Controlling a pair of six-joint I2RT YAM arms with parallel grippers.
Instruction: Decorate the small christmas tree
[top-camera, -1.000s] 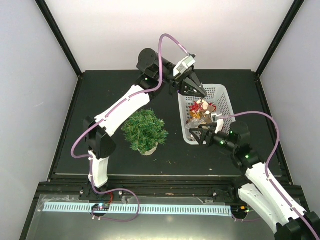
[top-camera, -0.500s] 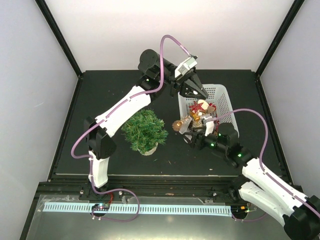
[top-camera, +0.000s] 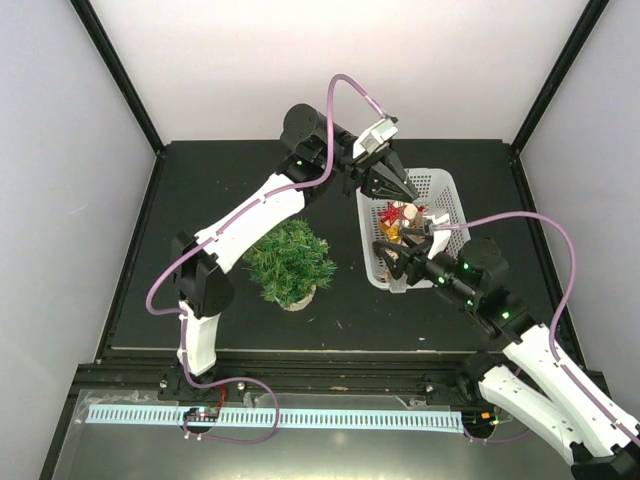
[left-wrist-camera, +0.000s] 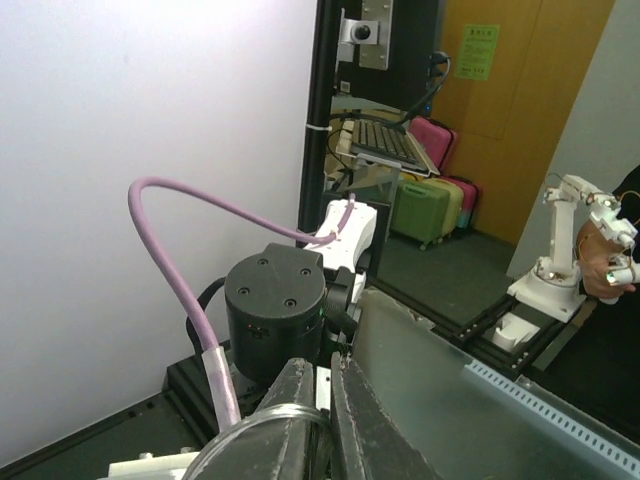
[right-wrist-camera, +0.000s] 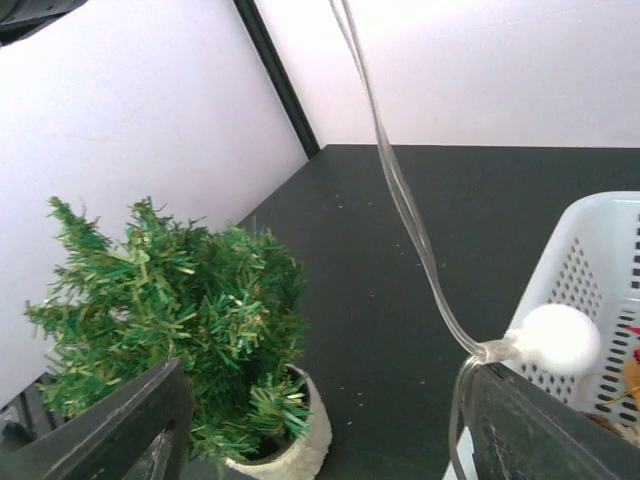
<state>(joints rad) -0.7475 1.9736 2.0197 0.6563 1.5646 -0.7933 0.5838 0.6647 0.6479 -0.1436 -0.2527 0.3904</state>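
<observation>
Now, tree position: the small christmas tree (top-camera: 290, 260) stands upright on the black table (top-camera: 220, 180), left of the white basket (top-camera: 432, 178) and apart from it; its pale round base (right-wrist-camera: 290, 440) rests on the tabletop.
Basket: white mesh, right of the tree, with a heap of red and gold ornaments (top-camera: 400, 215) inside.
Left gripper (top-camera: 398, 189): reaches across above the basket's far left corner. Its wrist view shows the two fingers almost together, with only a thin dark gap. A clear curved piece lies against the left finger; whether it is pinched cannot be told.
Right gripper (top-camera: 391, 262): at the basket's near left corner, pointing toward the tree. Its wrist view shows the fingers spread wide, one at each lower corner of the frame, with nothing between them.
Clear strand (right-wrist-camera: 400, 200): runs down from the top of the right wrist view to a white ball (right-wrist-camera: 560, 340) just beside the basket wall and the right-hand finger.
Tree decoration: no ornament visible on the branches in either view.
</observation>
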